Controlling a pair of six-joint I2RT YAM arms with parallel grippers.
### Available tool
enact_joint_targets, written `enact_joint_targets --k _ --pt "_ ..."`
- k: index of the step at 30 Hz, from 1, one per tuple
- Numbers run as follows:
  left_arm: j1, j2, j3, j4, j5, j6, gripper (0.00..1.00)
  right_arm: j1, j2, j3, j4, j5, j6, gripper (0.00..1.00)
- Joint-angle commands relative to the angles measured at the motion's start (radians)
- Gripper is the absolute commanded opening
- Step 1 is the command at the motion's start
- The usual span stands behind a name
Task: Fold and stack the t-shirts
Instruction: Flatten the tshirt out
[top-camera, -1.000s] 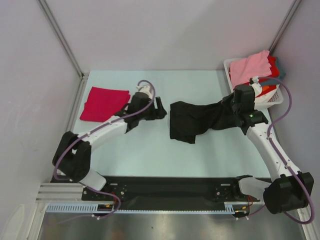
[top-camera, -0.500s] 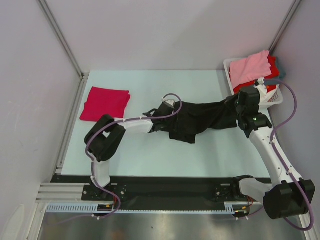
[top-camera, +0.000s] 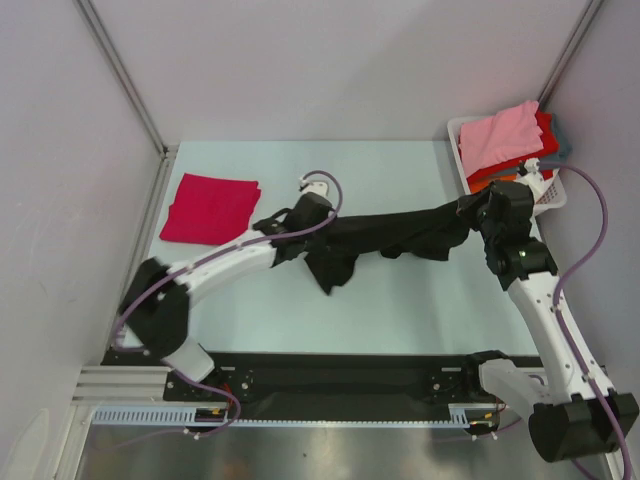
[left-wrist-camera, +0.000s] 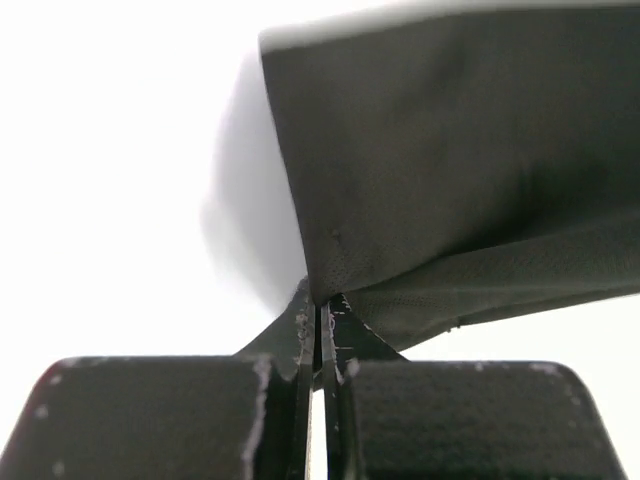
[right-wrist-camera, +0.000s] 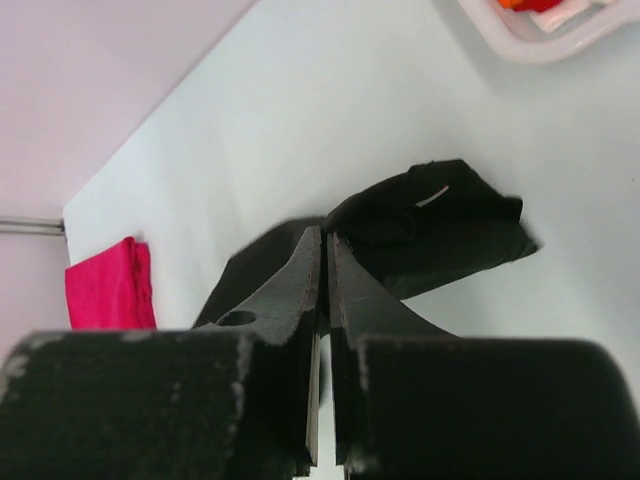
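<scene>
A black t-shirt (top-camera: 390, 235) hangs stretched in a band between my two grippers over the middle of the table, with a loose flap drooping near its left end. My left gripper (top-camera: 303, 240) is shut on the left end; the left wrist view shows the black cloth (left-wrist-camera: 440, 170) pinched between the closed tips of that gripper (left-wrist-camera: 320, 306). At the right end, my right gripper (top-camera: 468, 216) is shut on the bunched cloth (right-wrist-camera: 440, 225), its own tips (right-wrist-camera: 324, 240) pressed together. A folded magenta-red t-shirt (top-camera: 208, 207) lies flat at the far left.
A white slatted basket (top-camera: 458, 135) stands at the back right corner, holding a pink shirt (top-camera: 500, 135) on top of red, orange and teal cloth. Grey walls with metal rails close in the table on the left, back and right.
My left gripper reached the black shirt's left edge, shut on it and drew it left. The shirt went from a slack, bunched band to a stretched band. The right gripper kept its hold and shifted slightly right.
</scene>
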Motion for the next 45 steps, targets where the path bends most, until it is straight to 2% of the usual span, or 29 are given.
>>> enact_joint_targets --k 1,4,7,11,13,16,18,20,23,26,27,28,29,30,33,37,41,45 --pt "-0.016 -0.292 -0.012 -0.213 -0.194 0.072 0.0 -0.007 -0.117 0.034 -0.012 -0.029 -0.068 0.0" --pt "-0.022 -0.487 -0.015 -0.31 -0.162 0.075 0.0 -0.009 -0.215 0.054 -0.003 -0.051 -0.086 0.0" --pt "-0.024 -0.607 0.012 -0.365 -0.1 0.061 0.0 -0.007 -0.295 0.095 -0.006 -0.092 -0.085 0.0" --pt "-0.024 -0.73 0.064 -0.388 0.066 0.064 0.01 -0.007 -0.354 0.128 -0.02 -0.215 -0.042 0.0" --pt "-0.022 -0.738 0.078 -0.392 0.059 0.068 0.04 -0.007 -0.371 0.125 -0.019 -0.285 -0.008 0.0" --pt "0.011 -0.711 0.083 -0.386 -0.01 0.073 0.07 -0.007 -0.33 0.116 -0.011 -0.29 0.036 0.0" --pt "0.1 -0.649 0.055 -0.332 0.055 0.073 0.06 -0.007 -0.283 0.108 -0.017 -0.238 0.061 0.0" --pt "0.195 -0.593 -0.001 -0.272 0.124 0.07 0.05 -0.007 -0.174 0.094 0.0 -0.2 0.075 0.0" --pt "0.249 -0.412 -0.035 -0.154 0.172 0.047 0.06 -0.006 0.01 0.054 0.084 -0.175 0.122 0.0" --pt "0.255 -0.206 0.039 -0.088 0.094 0.032 0.09 -0.006 0.169 0.06 0.201 -0.145 0.133 0.18" --pt "0.258 -0.157 0.076 -0.08 0.076 0.03 0.18 -0.007 0.273 0.124 0.182 -0.135 0.13 0.54" --pt "0.262 -0.102 0.121 -0.098 0.05 0.027 0.35 -0.009 0.328 0.161 0.156 -0.134 0.116 0.73" --pt "0.263 -0.033 0.206 -0.124 0.004 0.024 0.54 -0.01 0.366 0.206 0.118 -0.15 0.095 0.83" --pt "0.262 -0.008 0.234 -0.164 -0.012 0.024 0.73 -0.01 0.412 0.235 0.059 -0.16 0.078 0.87" --pt "0.262 -0.057 0.189 -0.1 0.0 0.039 0.8 0.011 0.371 0.189 0.058 -0.147 0.032 0.86" --pt "0.262 -0.161 0.049 -0.031 0.025 0.035 0.8 0.01 0.235 -0.031 0.096 -0.127 0.061 0.81" --pt "0.254 -0.241 -0.108 0.004 0.071 0.013 0.75 0.02 0.103 -0.263 0.104 -0.152 0.135 0.72" --pt "0.246 -0.38 -0.281 0.084 0.137 -0.023 0.74 0.063 -0.032 -0.383 0.06 -0.138 0.162 0.61"
